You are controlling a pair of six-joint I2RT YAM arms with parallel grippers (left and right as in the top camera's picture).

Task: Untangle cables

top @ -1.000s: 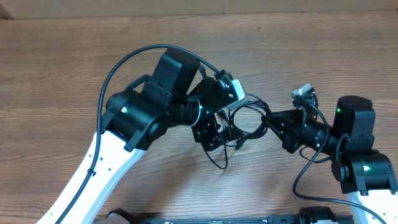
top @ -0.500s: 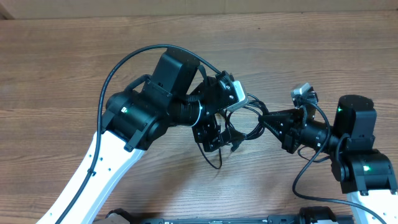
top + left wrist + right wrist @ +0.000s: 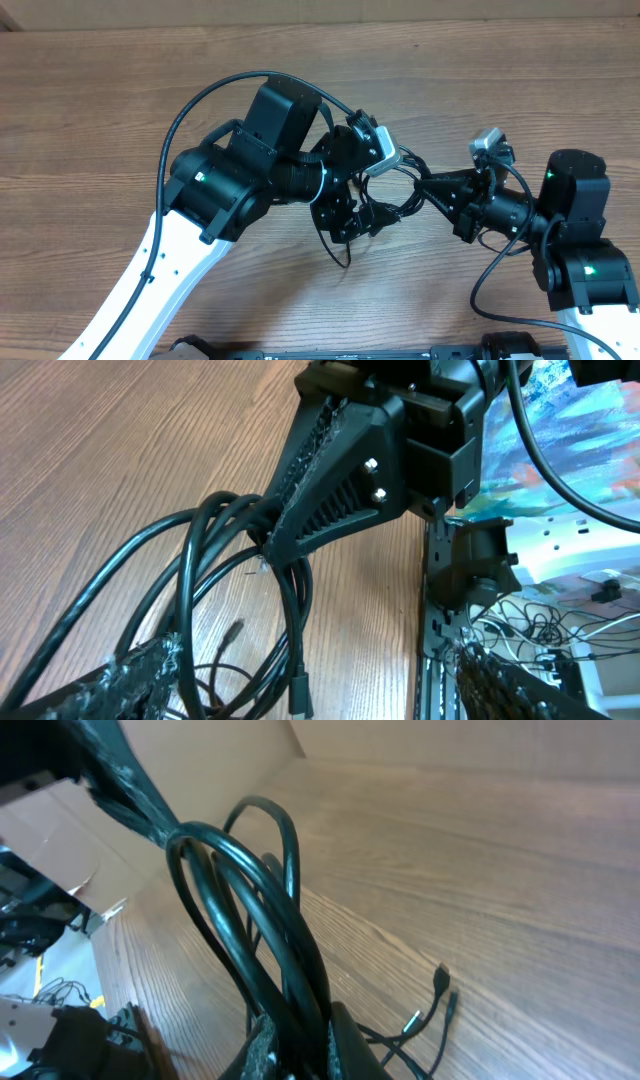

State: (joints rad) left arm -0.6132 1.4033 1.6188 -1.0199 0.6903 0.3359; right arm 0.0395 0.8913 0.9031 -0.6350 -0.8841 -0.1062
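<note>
The cables [image 3: 385, 200] are bunched in a looped knot at the centre of the overhead frame, held by the right gripper above the table [image 3: 120, 90]. The right gripper [image 3: 422, 187] is closed on the loops from the right; in the left wrist view its fingers [image 3: 325, 490] are seen pinching the strands at centre frame. The left gripper [image 3: 352, 215] is open at the left of the cables. Loose plug ends [image 3: 440, 985] hang above the wood at the lower right of the right wrist view.

Cables [image 3: 392, 195] bunched between left gripper [image 3: 352, 210] and right gripper [image 3: 425, 188]; loose ends hanging above wooden table [image 3: 120, 90].
</note>
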